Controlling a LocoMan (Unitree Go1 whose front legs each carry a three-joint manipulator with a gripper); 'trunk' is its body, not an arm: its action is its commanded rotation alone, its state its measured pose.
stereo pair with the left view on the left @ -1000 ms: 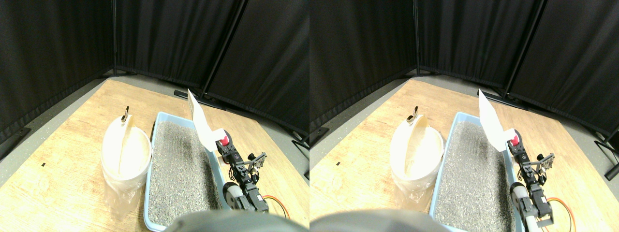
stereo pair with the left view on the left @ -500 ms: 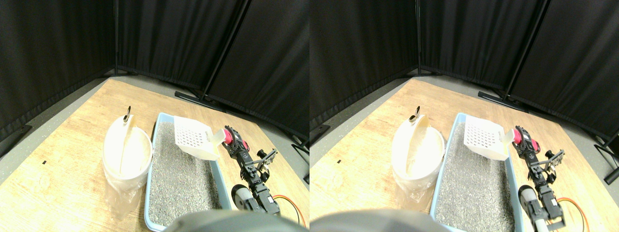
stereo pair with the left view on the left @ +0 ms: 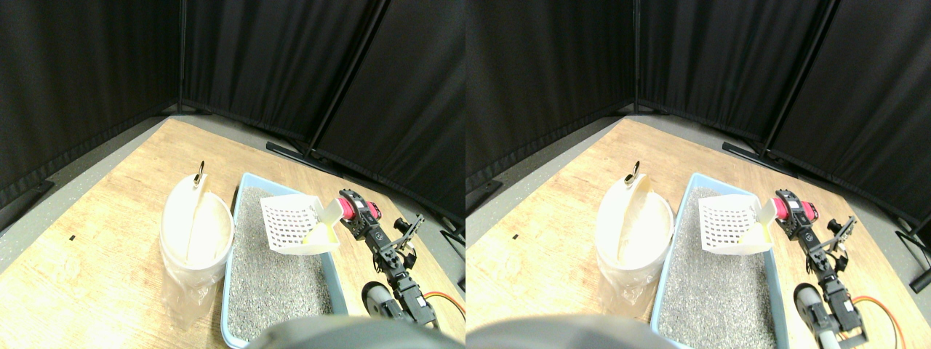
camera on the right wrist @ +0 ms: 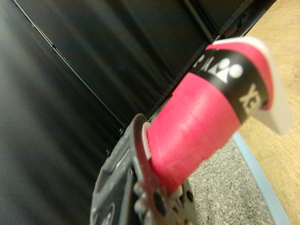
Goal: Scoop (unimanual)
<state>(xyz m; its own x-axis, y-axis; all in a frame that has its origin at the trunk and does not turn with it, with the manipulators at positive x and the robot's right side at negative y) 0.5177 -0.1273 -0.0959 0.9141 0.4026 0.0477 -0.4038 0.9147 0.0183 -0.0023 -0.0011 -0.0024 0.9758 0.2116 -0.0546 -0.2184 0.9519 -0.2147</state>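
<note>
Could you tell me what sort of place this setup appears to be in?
Most likely a robot test area, not a home: black curtains on stands screen off a wooden floor holding only a litter tray and a white bin.

white slotted scoop point(stereo pair with the left view on the left: 294, 222), red-wrapped handle point(camera on the right wrist: 201, 122), blue tray point(stereo pair with the left view on the left: 234, 287), grey litter point(stereo pair with the left view on the left: 273, 280)

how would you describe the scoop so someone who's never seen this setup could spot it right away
On the wooden floor lies a light blue tray of grey litter, with a white bag-lined bucket beside it. The scoop hangs over the tray's far half, at the end of the robot's right tool. It is the only white piece with a slotted grid face, joined to a red-wrapped handle.
</note>
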